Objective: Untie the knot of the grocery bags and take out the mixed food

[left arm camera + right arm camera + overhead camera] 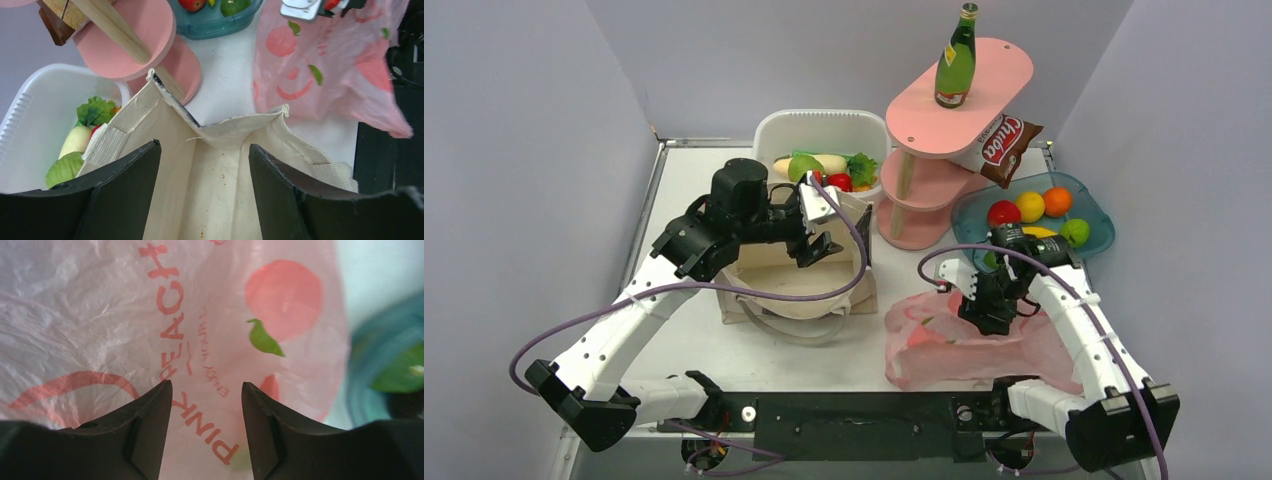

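The crumpled pink bag (969, 352) lies lower right on the desk (686, 345); the beige tote (789, 285) gapes at centre. The left tool (816, 245) hangs released over the tote's mouth, and the right tool (992, 318) is released above the pink bag. A pink shelf (924, 185) stands behind.

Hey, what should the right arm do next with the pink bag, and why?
Probably lower the right gripper a little and pinch the pink bag. Its jaws stand open over the crumpled plastic and hold nothing, so a grip has to come first.

L claw (204, 146) spread over canvas tote (215, 200), pink bag (340, 65) beyond.
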Motion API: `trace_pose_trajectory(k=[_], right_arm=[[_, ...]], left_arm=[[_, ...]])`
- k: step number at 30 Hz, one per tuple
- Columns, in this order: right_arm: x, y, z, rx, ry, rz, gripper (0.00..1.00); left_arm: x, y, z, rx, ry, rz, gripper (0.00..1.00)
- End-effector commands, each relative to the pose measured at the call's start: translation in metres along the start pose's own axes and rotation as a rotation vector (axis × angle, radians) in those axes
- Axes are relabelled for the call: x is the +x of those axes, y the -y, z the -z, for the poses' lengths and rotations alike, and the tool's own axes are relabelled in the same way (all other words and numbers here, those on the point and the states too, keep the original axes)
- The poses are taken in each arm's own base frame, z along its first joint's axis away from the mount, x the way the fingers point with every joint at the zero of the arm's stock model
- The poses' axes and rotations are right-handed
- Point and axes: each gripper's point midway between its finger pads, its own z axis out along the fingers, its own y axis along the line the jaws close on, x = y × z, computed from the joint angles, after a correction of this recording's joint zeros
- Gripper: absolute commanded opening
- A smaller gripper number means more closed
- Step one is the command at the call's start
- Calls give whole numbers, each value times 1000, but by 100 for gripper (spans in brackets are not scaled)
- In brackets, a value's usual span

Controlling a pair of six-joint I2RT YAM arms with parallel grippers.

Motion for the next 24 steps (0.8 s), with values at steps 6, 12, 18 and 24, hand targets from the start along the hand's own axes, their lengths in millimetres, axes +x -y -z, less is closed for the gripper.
trace_pose_trajectory(k=[6, 12, 18, 24], right_arm=[[-32, -8, 31, -144, 117, 87, 53], [-64, 52, 53, 66, 265, 14, 58], [-52, 88, 9, 155, 198, 23, 59], [-29, 83, -55, 79, 75, 79, 65]], left_arm=[[-2, -13, 9, -82, -39, -51, 63], [5, -16, 9, -98, -61, -60, 63], [8, -16, 6, -100, -60, -58, 62], [12, -15, 6, -98, -68, -54, 62]])
